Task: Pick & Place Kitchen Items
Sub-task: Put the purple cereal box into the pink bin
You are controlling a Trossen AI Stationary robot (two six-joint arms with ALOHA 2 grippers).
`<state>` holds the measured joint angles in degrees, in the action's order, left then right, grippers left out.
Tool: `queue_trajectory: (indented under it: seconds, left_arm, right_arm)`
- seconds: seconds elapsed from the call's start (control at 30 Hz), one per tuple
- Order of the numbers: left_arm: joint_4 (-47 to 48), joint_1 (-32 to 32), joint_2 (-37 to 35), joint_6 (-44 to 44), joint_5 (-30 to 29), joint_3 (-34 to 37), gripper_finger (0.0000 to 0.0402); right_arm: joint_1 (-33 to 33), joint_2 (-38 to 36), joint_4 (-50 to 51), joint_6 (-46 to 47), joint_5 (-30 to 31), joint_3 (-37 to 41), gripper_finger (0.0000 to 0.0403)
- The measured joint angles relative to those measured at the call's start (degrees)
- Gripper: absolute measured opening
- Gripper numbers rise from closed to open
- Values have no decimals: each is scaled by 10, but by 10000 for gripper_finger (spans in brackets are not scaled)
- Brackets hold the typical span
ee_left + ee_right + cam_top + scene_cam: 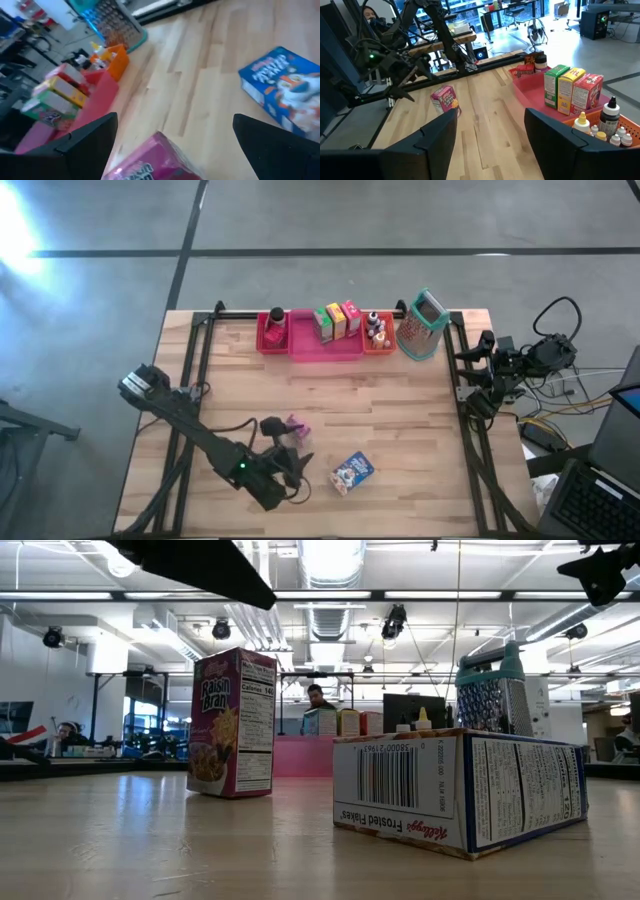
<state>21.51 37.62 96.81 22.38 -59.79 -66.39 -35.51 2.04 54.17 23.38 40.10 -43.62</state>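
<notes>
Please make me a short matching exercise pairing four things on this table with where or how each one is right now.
Things:
1. Raisin Bran box
2. Frosted Flakes box
3. grater
4. small bottles

Places or states:
A. lying flat on bare wood
B. inside the orange bin
C. standing upright by the open left gripper
D. at the far edge, just right of the bins

Pairs: 1-C, 2-A, 3-D, 4-B
</notes>
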Motion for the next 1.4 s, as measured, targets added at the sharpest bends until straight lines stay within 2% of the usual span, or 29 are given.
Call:
queue_trajectory:
  seconds: [0.07,0.23,0.47,0.67,0.73,0.87,1.0,1.23,1.4]
  left_arm:
    - [1,4,-3,-3,26,0,400]
    - [-12,8,-9,-18,140,-5,399]
    - [-16,7,-12,-37,197,-6,399]
    - [-9,5,-34,-51,301,-9,399]
    - [4,2,-47,-47,304,-9,399]
    - [71,-6,-79,-56,270,-9,399]
    - [130,-36,-106,-48,265,-9,399]
    - [201,-122,-138,-101,368,-9,399]
    - [237,-206,-146,-197,449,-10,399]
  right_arm:
    - [0,0,0,0,0,0,234]
    - [0,0,0,0,0,0,250]
    - [0,0,0,0,0,0,274]
    - [0,0,0,0,0,0,292]
    - [0,0,0,0,0,0,298]
    - [0,0,0,0,0,0,312]
    - [0,0,0,0,0,0,326]
    - [0,0,0,0,0,0,350]
    - [0,0,0,0,0,0,361]
